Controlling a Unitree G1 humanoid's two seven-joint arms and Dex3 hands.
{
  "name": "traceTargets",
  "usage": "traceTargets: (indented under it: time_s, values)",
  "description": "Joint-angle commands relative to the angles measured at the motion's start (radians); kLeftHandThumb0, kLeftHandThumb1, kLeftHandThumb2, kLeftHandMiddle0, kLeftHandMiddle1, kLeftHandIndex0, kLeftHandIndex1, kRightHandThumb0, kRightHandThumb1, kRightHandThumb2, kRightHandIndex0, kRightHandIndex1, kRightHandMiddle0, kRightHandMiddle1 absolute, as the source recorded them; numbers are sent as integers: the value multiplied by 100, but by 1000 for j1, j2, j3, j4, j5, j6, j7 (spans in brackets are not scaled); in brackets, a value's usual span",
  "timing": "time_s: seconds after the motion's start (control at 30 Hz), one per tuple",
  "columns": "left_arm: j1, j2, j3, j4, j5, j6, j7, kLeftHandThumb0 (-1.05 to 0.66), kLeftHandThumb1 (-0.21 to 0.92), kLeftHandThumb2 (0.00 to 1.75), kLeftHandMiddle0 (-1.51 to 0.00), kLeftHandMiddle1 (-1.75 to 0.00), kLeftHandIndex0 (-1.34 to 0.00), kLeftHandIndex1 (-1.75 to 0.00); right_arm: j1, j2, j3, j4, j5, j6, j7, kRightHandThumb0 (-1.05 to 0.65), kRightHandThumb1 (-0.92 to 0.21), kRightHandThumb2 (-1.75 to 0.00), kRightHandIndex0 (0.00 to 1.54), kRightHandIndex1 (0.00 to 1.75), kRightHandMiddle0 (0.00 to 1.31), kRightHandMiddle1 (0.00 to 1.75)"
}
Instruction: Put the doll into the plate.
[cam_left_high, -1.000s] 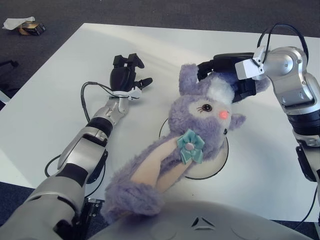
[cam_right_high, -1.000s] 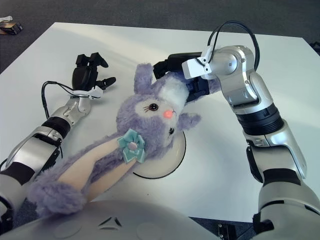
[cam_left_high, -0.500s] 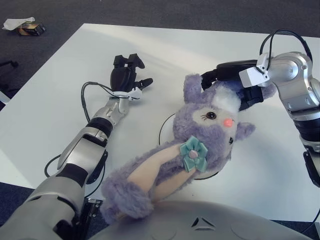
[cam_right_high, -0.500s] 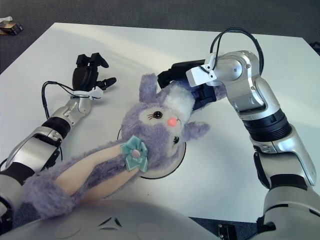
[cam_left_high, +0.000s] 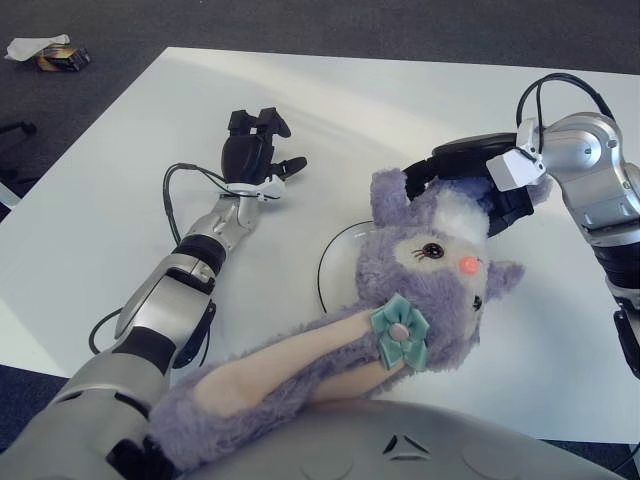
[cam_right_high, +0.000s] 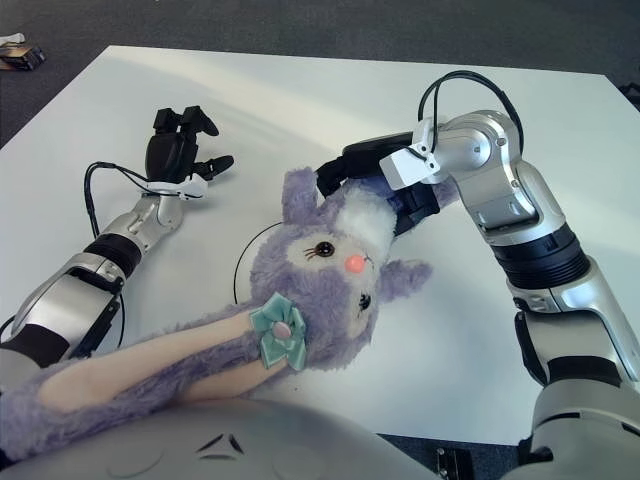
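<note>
While my right hand (cam_right_high: 385, 185) clamps the plush bunny doll (cam_right_high: 320, 275) by the top of its head, its long axis trails from those fingers toward me, over the white plate (cam_left_high: 338, 262). My left hand (cam_left_high: 250, 155) shows open, well left. Since a second ago the doll has slid rightward, uncovering the plate's left rim.
</note>
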Motion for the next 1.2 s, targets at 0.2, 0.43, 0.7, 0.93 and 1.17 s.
traceTargets:
  time_s: [0.2, 0.43, 0.7, 0.93, 1.17]
  values:
    - [52, -20, -16, 28, 16, 9, 18, -35, 92, 52, -9, -132, -19, -175, 30, -19, -36, -32, 15, -34, -46, 0, 3, -167, 90, 163, 66, 175]
    - [53, -23, -15, 27, 20, 10, 21, -35, 92, 52, -9, -132, -19, -175, 28, -14, -29, -15, 4, -35, -65, 0, 3, -167, 89, 164, 65, 175]
    - [51, -29, -14, 28, 21, 20, 18, -35, 92, 52, -8, -133, -19, -175, 31, 6, -31, 2, 21, -63, -94, 0, -1, -161, 85, 169, 68, 163]
    - [49, -32, -16, 32, 24, 25, 22, -35, 92, 52, -6, -136, -19, -175, 60, 25, -59, -3, 31, -50, -154, 0, -14, -142, 74, 174, 70, 142]
    - [47, -35, -18, 33, 27, 30, 25, -35, 92, 52, -5, -137, -19, -175, 91, 38, -90, -55, 69, 71, -173, -1, -38, -121, 49, 175, 46, 164]
